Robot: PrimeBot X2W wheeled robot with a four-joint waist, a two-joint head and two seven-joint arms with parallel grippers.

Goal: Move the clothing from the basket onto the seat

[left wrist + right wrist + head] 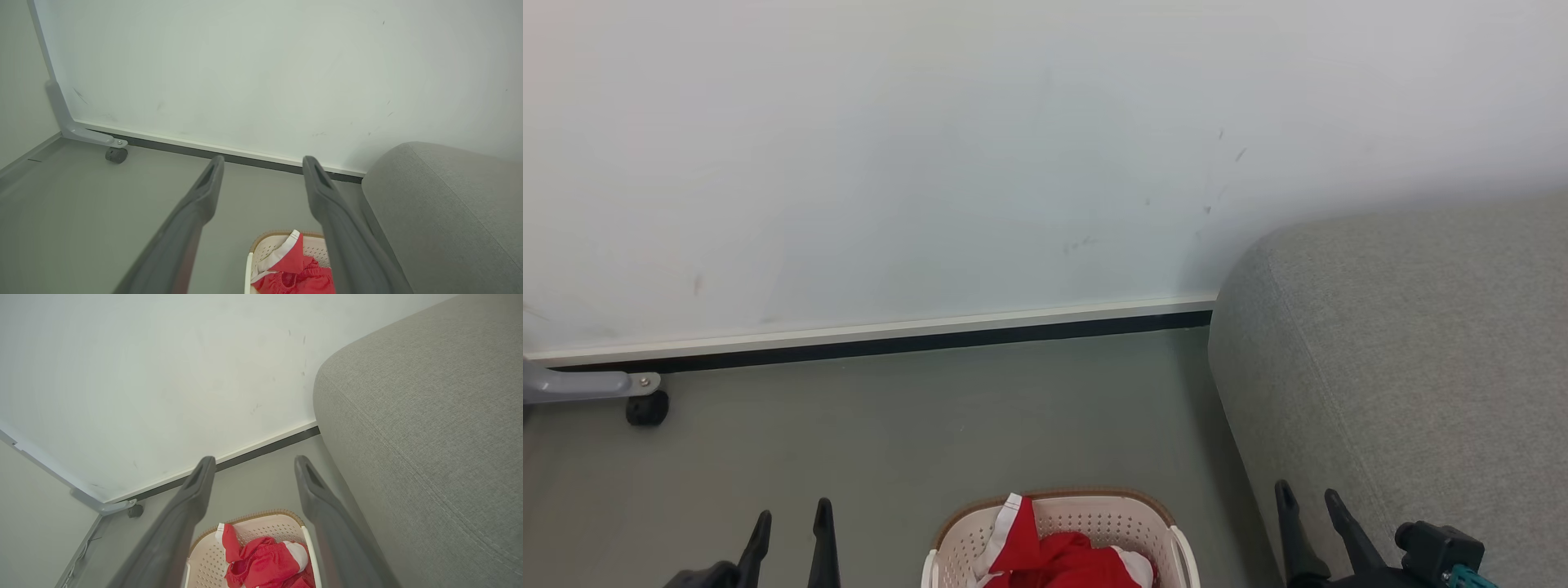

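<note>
The clothing (1058, 559) is a heap of red fabric with white trim lying in the basket (1131, 516), a cream perforated tub with a brown rim on the floor at the bottom centre of the head view. The same clothing (292, 271) and basket (266, 244) sit low in the left wrist view, and the clothing (261, 563) fills only part of the basket (261, 524) in the right wrist view. The seat (1421, 351), a grey fabric sofa, rises at the right. My left gripper (790, 514) is open left of the basket. My right gripper (1308, 498) is open beside the sofa's edge, right of the basket.
A white wall panel (931, 163) with a dark base strip stands behind the basket. Its grey foot with a black caster (647, 407) rests on the floor at the far left. Grey floor (915, 425) stretches between the panel, the basket and the sofa.
</note>
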